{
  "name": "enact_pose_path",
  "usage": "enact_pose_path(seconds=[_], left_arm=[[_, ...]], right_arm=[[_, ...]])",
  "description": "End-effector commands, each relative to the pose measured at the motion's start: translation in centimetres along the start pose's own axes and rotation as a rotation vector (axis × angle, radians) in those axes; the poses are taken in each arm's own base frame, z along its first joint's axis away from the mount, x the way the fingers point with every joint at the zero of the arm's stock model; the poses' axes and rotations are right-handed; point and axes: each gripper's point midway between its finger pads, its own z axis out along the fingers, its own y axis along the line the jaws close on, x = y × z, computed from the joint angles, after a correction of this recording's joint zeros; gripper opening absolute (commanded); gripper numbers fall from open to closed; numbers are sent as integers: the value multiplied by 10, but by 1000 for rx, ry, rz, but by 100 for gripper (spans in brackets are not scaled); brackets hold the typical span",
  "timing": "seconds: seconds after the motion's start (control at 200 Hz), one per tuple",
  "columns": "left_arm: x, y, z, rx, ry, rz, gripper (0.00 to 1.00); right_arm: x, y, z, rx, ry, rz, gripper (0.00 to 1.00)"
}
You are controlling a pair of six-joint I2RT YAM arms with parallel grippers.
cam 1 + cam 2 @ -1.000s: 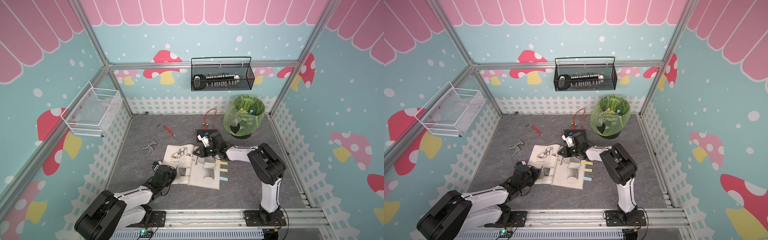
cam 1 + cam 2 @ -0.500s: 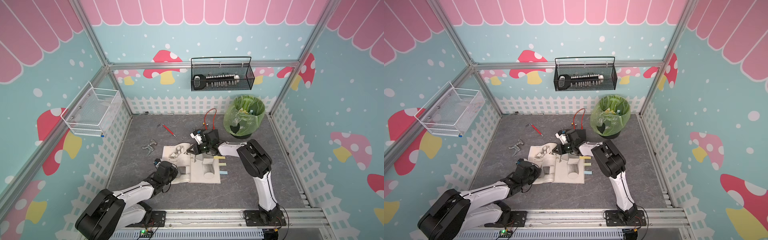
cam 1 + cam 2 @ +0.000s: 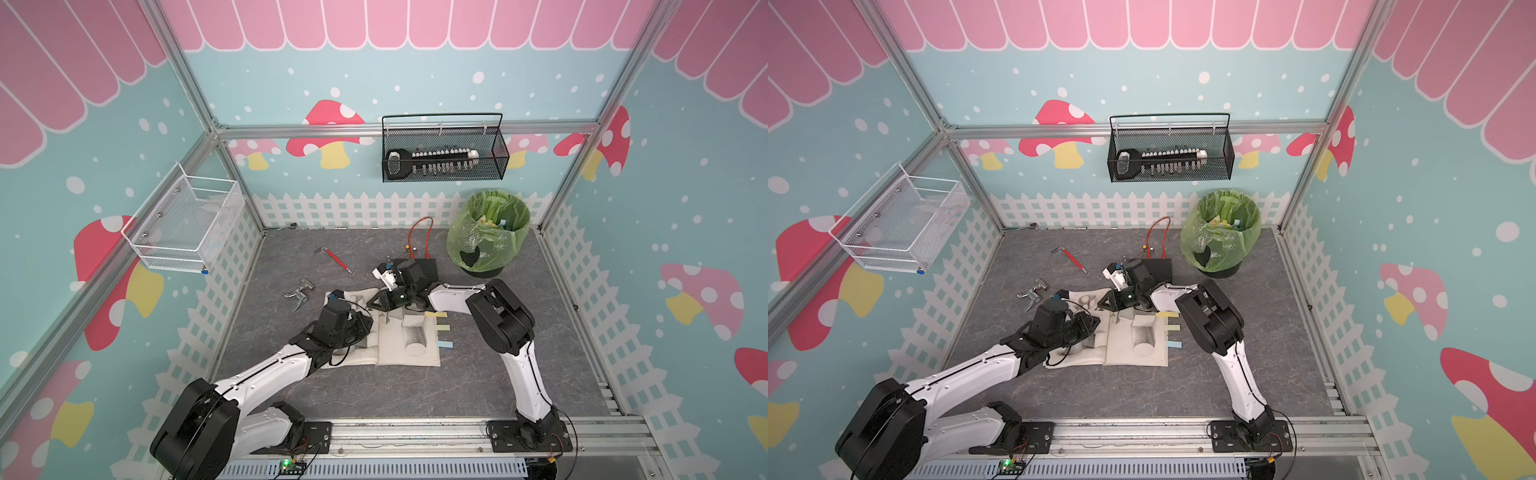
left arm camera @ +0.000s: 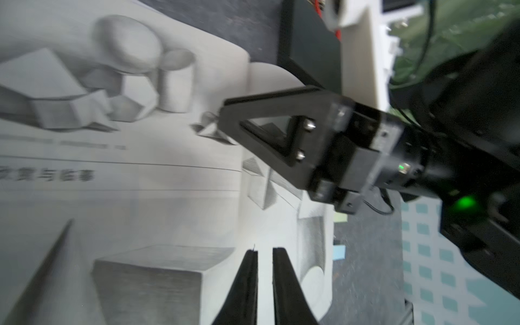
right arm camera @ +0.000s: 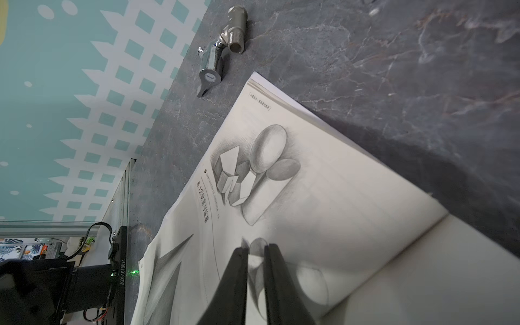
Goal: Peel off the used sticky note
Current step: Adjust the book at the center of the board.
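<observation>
An open drawing book [image 3: 390, 345] [image 3: 1125, 353] lies flat mid-table. Three sticky note tabs stick out from its right edge: yellow [image 3: 435, 315], green [image 3: 442, 328] and blue [image 3: 444, 344]. I cannot tell which is the used one. My left gripper [image 3: 368, 327] [image 4: 264, 250] hovers over the left page, jaws open by a narrow gap with nothing between them. My right gripper [image 3: 370, 304] [image 5: 256, 247] reaches across the book's far edge near the spine. It is also open by a narrow gap and empty, well left of the tabs.
A green-bagged bin [image 3: 488, 237] stands at the back right, with a black box [image 3: 424, 264] and a red cable [image 3: 417, 232] beside it. A metal tap [image 3: 300, 291] and a red-handled tool [image 3: 338, 259] lie left of the book. Wire baskets hang on the walls.
My right gripper has moved slightly left, near the book's far middle. My left gripper has pushed further over the left page and its jaws have parted slightly.
</observation>
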Motion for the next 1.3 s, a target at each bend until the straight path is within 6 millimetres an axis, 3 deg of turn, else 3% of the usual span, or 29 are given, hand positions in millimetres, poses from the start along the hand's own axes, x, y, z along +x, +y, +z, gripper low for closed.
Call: enact_pose_path(seconds=[0.0,0.245,0.48,0.62,0.781,0.891,1.066,1.296], left_arm=[[30,-36,8,200,153,132,16],[99,-58,44,304,355,230,13],[102,-27,67,177,327,199,11],[104,-7,74,104,321,183,11],[111,7,82,73,332,154,10],[115,11,86,78,341,138,10],[117,13,90,83,348,125,9],[120,14,93,88,361,119,9]], right_arm=[[21,-12,7,39,63,33,19],[19,-16,8,63,67,43,20],[14,-13,4,75,59,52,21],[5,-8,-12,105,23,63,28],[-10,-4,-57,196,-65,84,43],[-13,-5,-105,288,-145,108,51],[23,-30,-169,412,-199,201,57],[83,-65,-212,521,-205,319,70]])
